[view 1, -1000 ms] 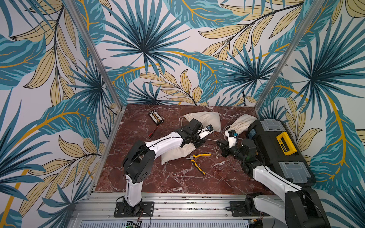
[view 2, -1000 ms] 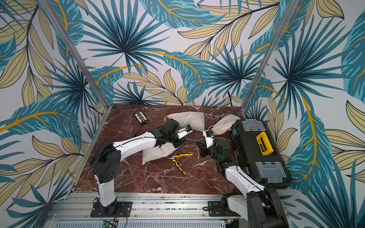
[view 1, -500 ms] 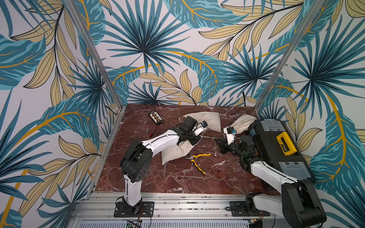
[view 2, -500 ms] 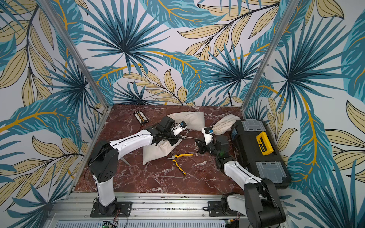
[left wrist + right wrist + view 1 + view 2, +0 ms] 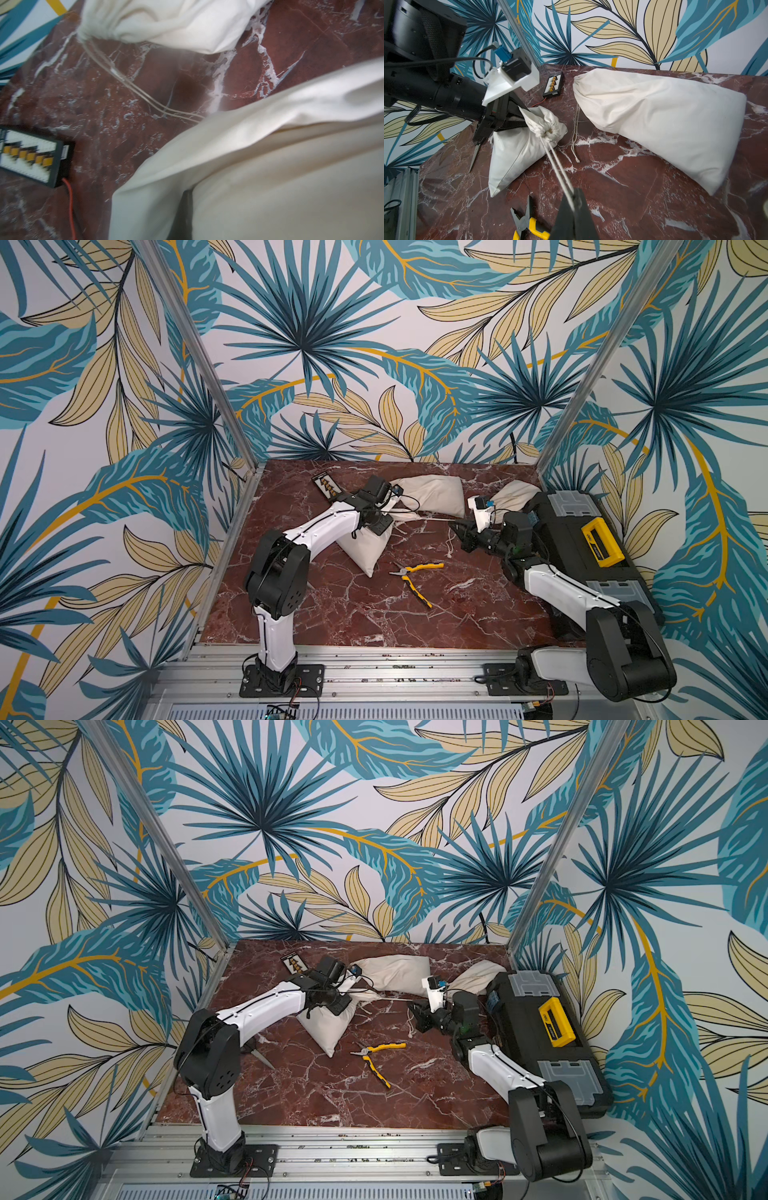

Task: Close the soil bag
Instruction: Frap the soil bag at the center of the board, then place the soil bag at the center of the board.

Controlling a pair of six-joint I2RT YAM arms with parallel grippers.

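The small cream cloth soil bag [image 5: 517,158] lies slumped on the red marble tabletop [image 5: 643,187], towards the robot's left of centre, as two arms work to draw it shut. The left tool [image 5: 527,117] is clenched on the gathered fabric just behind the bag's mouth [image 5: 549,131], pinning it. The right tool [image 5: 576,197] is clamped on the pale twin-strand drawstring [image 5: 558,168], which runs taut and straight from mouth to tool. The right wrist view shows the mouth puckered into a tight rosette with only a small dark opening at its centre, so the closing looks nearly done. Judged from that, what is left is a last bit of pull to seal the gap, then for both tools to let go. No knot can be seen in the cord. A larger cream cloth sack [image 5: 664,128] lies just beyond with its own loose string on the marble, and yellow-handled pliers [image 5: 415,572] rest nearer the robot, apart from the bag; neither is being handled
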